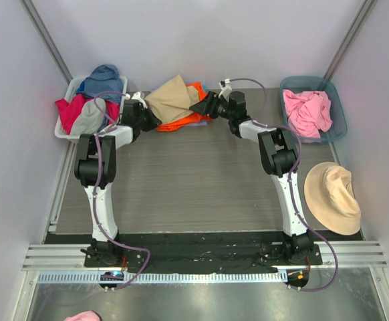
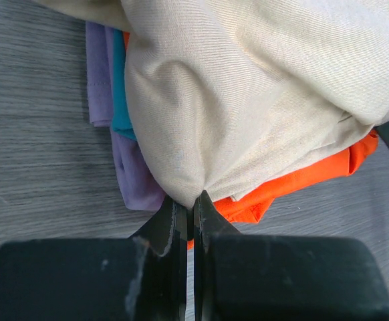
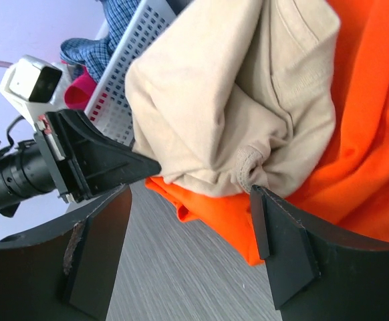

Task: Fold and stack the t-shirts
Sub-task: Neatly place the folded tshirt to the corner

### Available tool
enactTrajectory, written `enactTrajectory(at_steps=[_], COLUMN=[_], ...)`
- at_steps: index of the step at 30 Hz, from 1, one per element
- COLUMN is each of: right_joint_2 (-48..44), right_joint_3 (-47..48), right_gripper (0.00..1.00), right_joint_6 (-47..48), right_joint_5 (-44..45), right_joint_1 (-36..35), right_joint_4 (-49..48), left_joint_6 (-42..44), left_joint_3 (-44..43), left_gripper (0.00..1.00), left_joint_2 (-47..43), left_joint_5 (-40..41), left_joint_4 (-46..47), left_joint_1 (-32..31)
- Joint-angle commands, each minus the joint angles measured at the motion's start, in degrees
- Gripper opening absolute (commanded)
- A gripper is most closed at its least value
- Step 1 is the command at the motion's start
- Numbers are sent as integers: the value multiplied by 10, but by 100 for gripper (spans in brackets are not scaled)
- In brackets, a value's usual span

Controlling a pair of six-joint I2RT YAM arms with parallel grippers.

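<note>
your left gripper (image 2: 193,202) is shut tight. its two black fingers pinch a fold of the soft tan t-shirt (image 2: 248,100) right at their tips.

your right gripper (image 3: 191,200) is wide open. its two fingers stand far apart, one on each side of a bunched end of the tan t-shirt. it has hold of nothing, and you cannot tell if the fingers touch the cloth.

the tan t-shirt sits in a loose lump at the far middle of the grey wood table (image 1: 194,187), between your two grippers. it lies on top of a bright orange t-shirt (image 3: 375,120), which sticks out under it on the near side. in the left wrist view a light purple t-shirt (image 2: 133,177) lies flat on the table at the bottom of the stack, with a strip of teal cloth (image 2: 119,87) just above it.

at the far left corner stands a white plastic basket (image 1: 62,132) with a pile of blue, dark pink and grey clothes (image 1: 87,107) in it. at the far right is a blue plastic tub (image 1: 340,124) with a crumpled pink t-shirt (image 1: 306,110) inside. a floppy tan hat (image 1: 333,197) lies on the right edge of the table, near the right arm.
</note>
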State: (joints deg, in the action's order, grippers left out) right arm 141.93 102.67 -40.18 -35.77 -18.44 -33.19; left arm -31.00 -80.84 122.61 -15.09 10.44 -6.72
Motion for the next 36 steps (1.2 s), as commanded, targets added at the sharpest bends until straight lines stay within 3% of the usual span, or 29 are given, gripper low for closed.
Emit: enactTrajectory(at_steps=[1,18,21,22,25,29,36], right_joint_2=[14,44,48,50,57,64,69], right_joint_3=[39,54,57,59,67,75,71], right_gripper=[79,78,68,58,43,37,9], right_joint_6=[-5,18,20,19,19,16,9], right_joint_5=[-7,25,30,33,34,40,42], right_joint_1=[-3,-4,-3,-4,-4,-4,-3], right_joint_4=[-28,1,1,1,2,1,-9], left_joint_6=[11,7,7,7,7,5,1], left_joint_3=[3,10,11,12,17,24,27], left_gripper=[0,0,0,0,0,0,0], left_joint_2=[-11,-13,-12,-12,-15,-16,-13], left_joint_5=[-15,-20,-22,-21,-21,-24,-30], left_joint_4=[-9,-2,-2,-1,2,8,15], left_joint_1=[4,7,7,7,9,11,12])
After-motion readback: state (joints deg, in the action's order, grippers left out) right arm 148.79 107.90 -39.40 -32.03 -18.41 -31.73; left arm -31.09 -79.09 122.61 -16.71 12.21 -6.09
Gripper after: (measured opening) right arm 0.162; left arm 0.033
